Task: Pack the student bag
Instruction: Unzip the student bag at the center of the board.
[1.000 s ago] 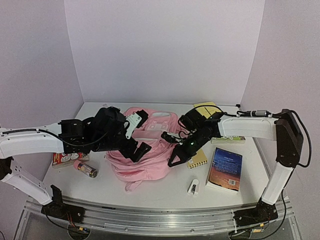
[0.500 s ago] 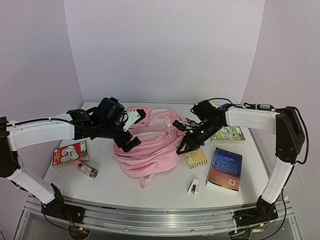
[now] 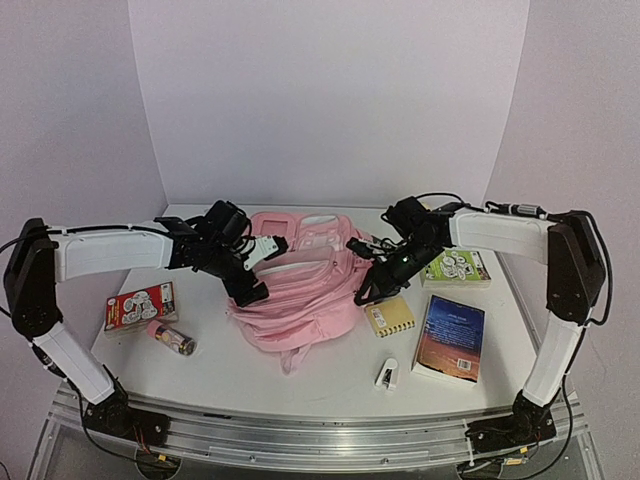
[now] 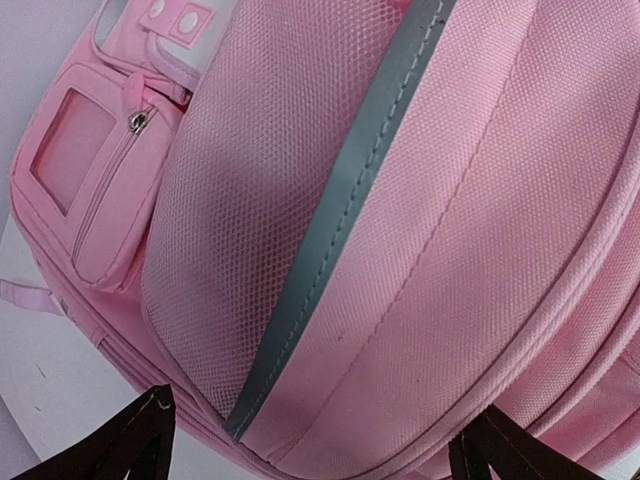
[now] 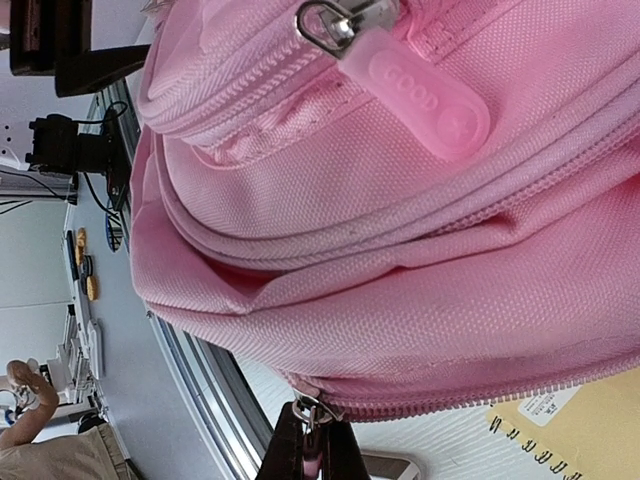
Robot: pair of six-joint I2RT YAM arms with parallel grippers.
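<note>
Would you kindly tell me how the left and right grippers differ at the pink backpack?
The left gripper is open over the backpack; the right gripper is shut on a zip pull. The left gripper is at the backpack's left edge, the right gripper at its right edge. Both face the backpack.

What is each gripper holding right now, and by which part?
The right gripper pinches a zip pull of the large soft pink fabric backpack. The left gripper is open, its fingers spread over the backpack, gripping nothing.
</note>
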